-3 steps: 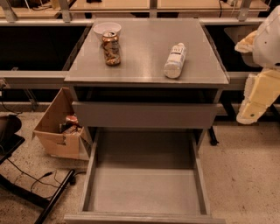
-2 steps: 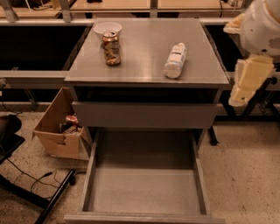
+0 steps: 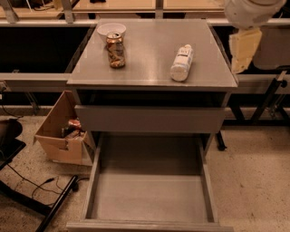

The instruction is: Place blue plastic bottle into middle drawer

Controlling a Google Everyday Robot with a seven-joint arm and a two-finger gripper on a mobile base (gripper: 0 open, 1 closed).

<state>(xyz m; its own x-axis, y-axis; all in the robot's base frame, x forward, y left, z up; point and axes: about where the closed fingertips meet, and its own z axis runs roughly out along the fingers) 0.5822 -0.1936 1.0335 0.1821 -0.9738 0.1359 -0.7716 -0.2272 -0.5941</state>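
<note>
The blue plastic bottle (image 3: 182, 62), whitish with a white cap and a printed label, lies on its side on the right half of the grey cabinet top (image 3: 149, 68). The middle drawer (image 3: 149, 197) is pulled out low at the front, its bare floor showing and nothing in it. My gripper (image 3: 244, 49) hangs as a cream-coloured piece under the white arm joint (image 3: 249, 11) at the upper right. It is beyond the cabinet's right edge, to the right of the bottle and apart from it.
A brownish can (image 3: 116, 50) stands at the back left of the cabinet top, with a white bowl (image 3: 111, 29) just behind it. A drawer with a plain grey front (image 3: 149, 118) is above the open one. An open cardboard box (image 3: 63, 136) and black chair legs (image 3: 54, 206) are on the floor to the left.
My arm and gripper have risen and moved left, from the right edge of the view to above the cabinet's right back corner. The bottle, can and drawers have not moved.
</note>
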